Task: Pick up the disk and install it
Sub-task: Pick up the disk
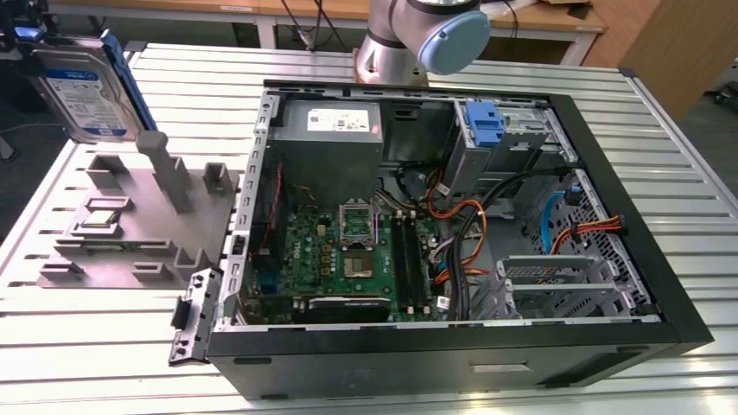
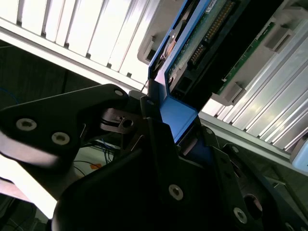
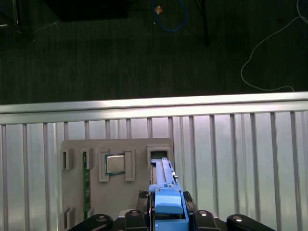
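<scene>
The gripper (image 2: 178,122) is clamped on the blue frame of the disk (image 1: 83,86). It hangs upright above the grey holder (image 1: 121,252), beside the open case (image 1: 461,335). In the exterior view the edge cuts off most of the gripper.

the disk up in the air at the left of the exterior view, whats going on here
The robot arm's gripper is shut on the disk, clamping its blue carrier bracket. It holds the disk upright on edge above the grey parts holder, to the exterior view's left of the open computer case. A small square chip sits in the holder. The disk is not yet in the case.
</scene>
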